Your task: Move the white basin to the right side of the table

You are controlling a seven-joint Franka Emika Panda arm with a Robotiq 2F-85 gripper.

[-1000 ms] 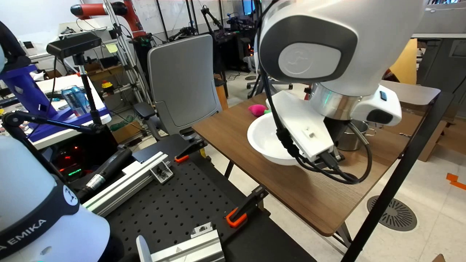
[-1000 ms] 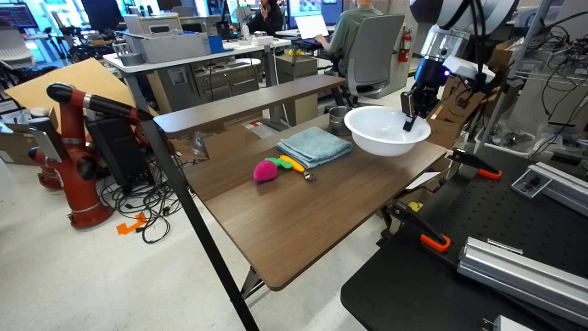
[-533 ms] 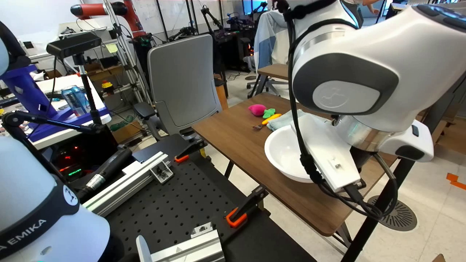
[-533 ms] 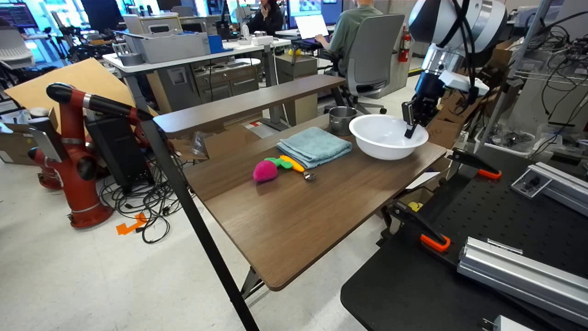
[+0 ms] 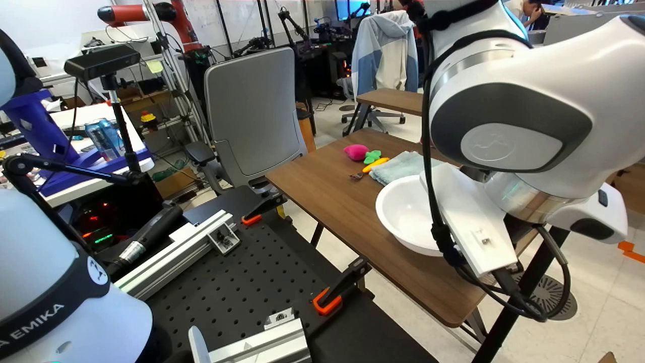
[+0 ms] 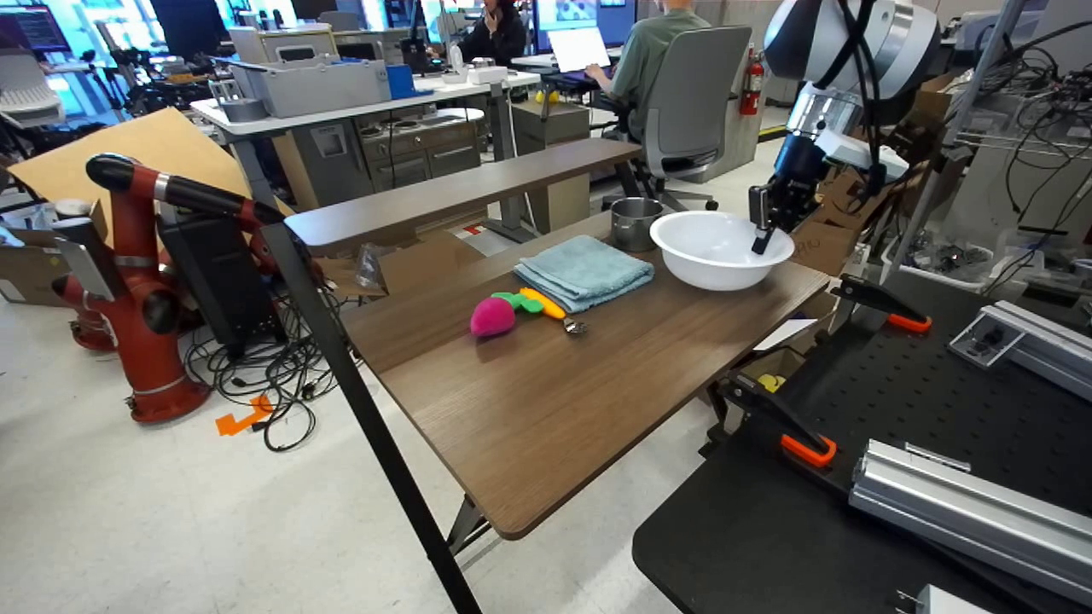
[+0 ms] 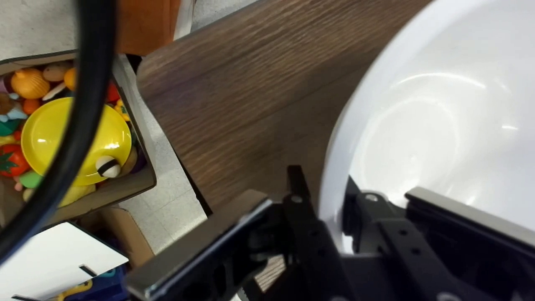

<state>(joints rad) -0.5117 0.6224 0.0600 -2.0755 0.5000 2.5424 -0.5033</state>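
Brown rectangular wood-grain table (image 6: 546,409): goal judged to be the end lying to the right in an exterior view.
Wide, shallow, round white plastic-looking basin (image 6: 715,260): at that right end, looks roughly level. Base touching the table or just clear of it: cannot tell. Round, so no long axis; the held spot sets its heading.
Folded pale-blue cloth (image 6: 584,271): inward of the basin, near it.
Grey cylindrical metal pot (image 6: 633,226): also inward, just beside the basin; contact not resolvable.
Black two-finger metal gripper (image 7: 325,188): fingers (image 7: 297,182) nearly together, basin wall between them, one inside, one outside; read as letting go of it.
Basin from gripper: bulk to the right in the wrist view; rounded table corner (image 7: 167,75) on the opposite side, upper left. Judgement: any further move cornerward has the gripper leading, basin trailing. Little travel seems needed; finish opening, then withdraw.
White rim (image 7: 355,121): sole grip point. Judgement: one-sided pinch, so the far side could sag or tip before set-down.
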